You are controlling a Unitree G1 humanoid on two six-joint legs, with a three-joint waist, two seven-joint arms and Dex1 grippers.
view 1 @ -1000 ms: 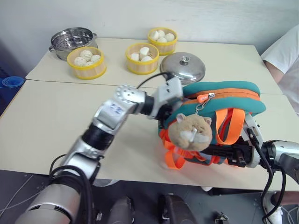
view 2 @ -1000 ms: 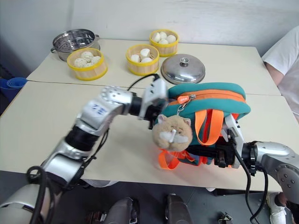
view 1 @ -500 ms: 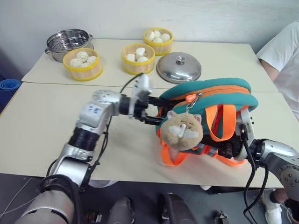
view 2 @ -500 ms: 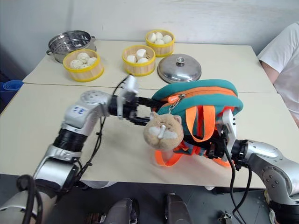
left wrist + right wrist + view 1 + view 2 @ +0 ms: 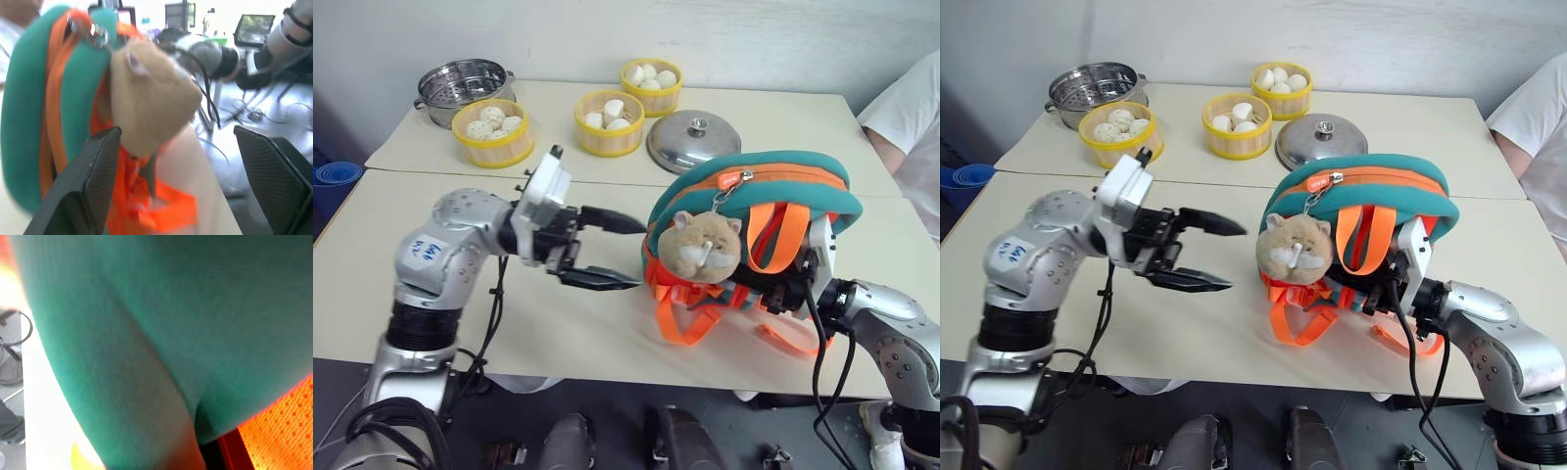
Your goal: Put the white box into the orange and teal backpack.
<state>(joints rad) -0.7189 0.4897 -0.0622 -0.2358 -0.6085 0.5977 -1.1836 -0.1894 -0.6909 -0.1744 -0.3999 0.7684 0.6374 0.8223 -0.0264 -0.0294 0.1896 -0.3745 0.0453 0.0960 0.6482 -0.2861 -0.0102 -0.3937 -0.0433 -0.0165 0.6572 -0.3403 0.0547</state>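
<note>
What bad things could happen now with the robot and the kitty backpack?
The backpack stands tipped up in the right gripper; if that grip slips, it may flop over. The left gripper is open and empty beside it, so reaching in could snag the plush head or the orange straps. The zipper looks shut, so nothing could go in.

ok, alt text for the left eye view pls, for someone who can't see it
The right gripper is shut on the orange and teal backpack, standing upright on a beige table. The left gripper is open, empty, beside the backpack's plush animal head. Behind: three bun baskets, a steel pot, a lid.
</note>
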